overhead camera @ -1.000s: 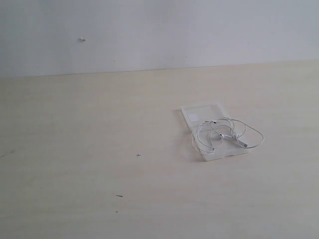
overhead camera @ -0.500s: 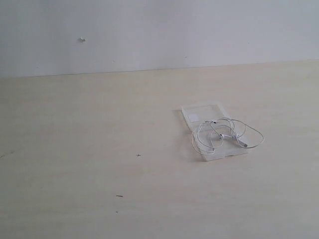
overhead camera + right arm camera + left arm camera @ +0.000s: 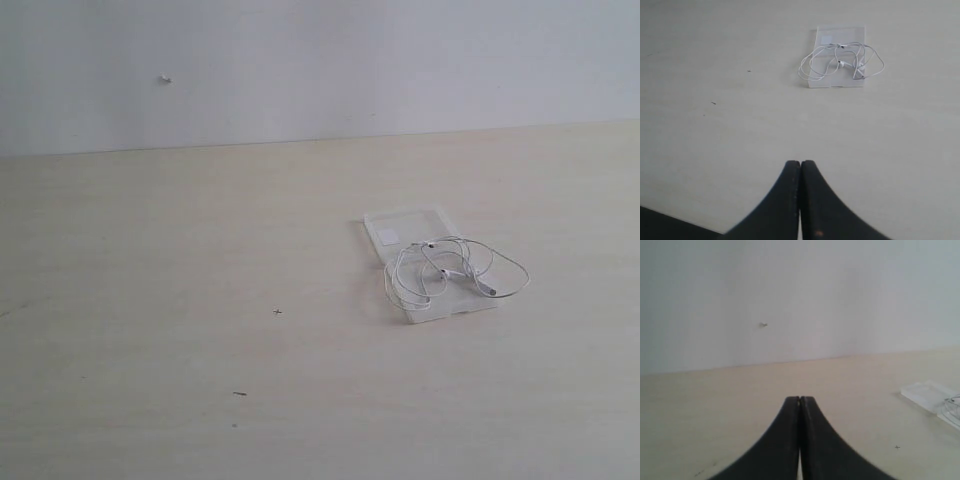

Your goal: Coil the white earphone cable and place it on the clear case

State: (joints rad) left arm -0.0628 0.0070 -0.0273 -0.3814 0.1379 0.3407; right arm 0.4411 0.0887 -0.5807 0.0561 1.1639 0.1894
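Note:
The white earphone cable (image 3: 455, 268) lies in loose loops on the clear case (image 3: 402, 224), with one loop spilling past the case's right edge onto the table. The right wrist view shows the same cable (image 3: 840, 62) on the case (image 3: 839, 33), whose white label (image 3: 826, 39) sits near a far corner. My right gripper (image 3: 800, 163) is shut and empty, well short of the case. My left gripper (image 3: 800, 398) is shut too, with nothing in it; an edge of the case (image 3: 925, 392) shows off to its side. Neither arm appears in the exterior view.
The pale wooden table (image 3: 200, 260) runs back to a plain white wall (image 3: 320, 60). A few tiny dark specks (image 3: 277, 312) dot the tabletop left of the case.

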